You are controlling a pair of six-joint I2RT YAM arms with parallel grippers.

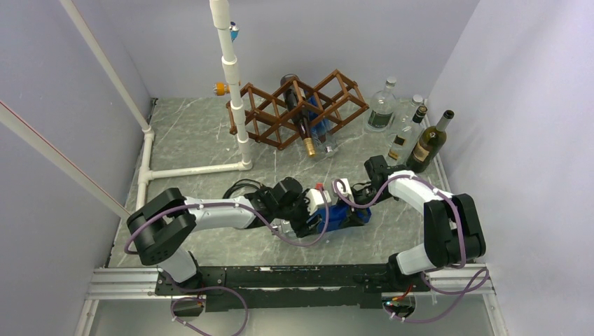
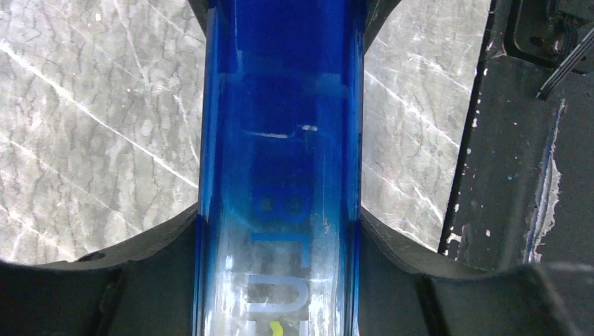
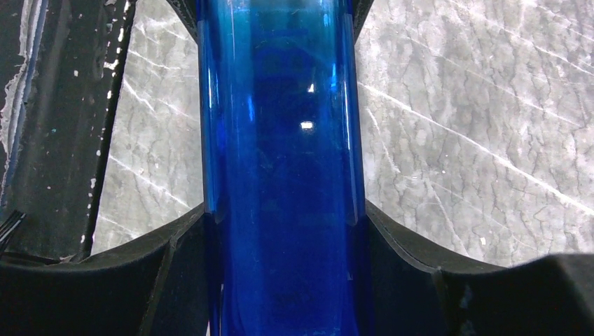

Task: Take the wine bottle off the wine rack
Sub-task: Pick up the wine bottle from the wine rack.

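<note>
A blue glass wine bottle [image 1: 343, 215] lies level just above the marble table, between my two arms and apart from the wine rack. My left gripper [image 1: 319, 210] is opening around it, its black fingers [image 2: 140, 280] on both sides of the blue glass [image 2: 280, 140]. My right gripper [image 1: 361, 204] is shut on the same bottle [image 3: 280, 140] from the other end, fingers [image 3: 434, 280] against its sides. The dark brown lattice wine rack [image 1: 277, 112] stands at the back, with a dark gold-capped bottle [image 1: 301, 122] lying in one cell.
A white PVC pipe frame [image 1: 235, 84] rises in front of the rack's left end. Several bottles stand at the back right, among them a clear one [image 1: 382, 105] and a dark one [image 1: 429, 143]. The black mounting rail [image 1: 294, 276] runs along the near edge.
</note>
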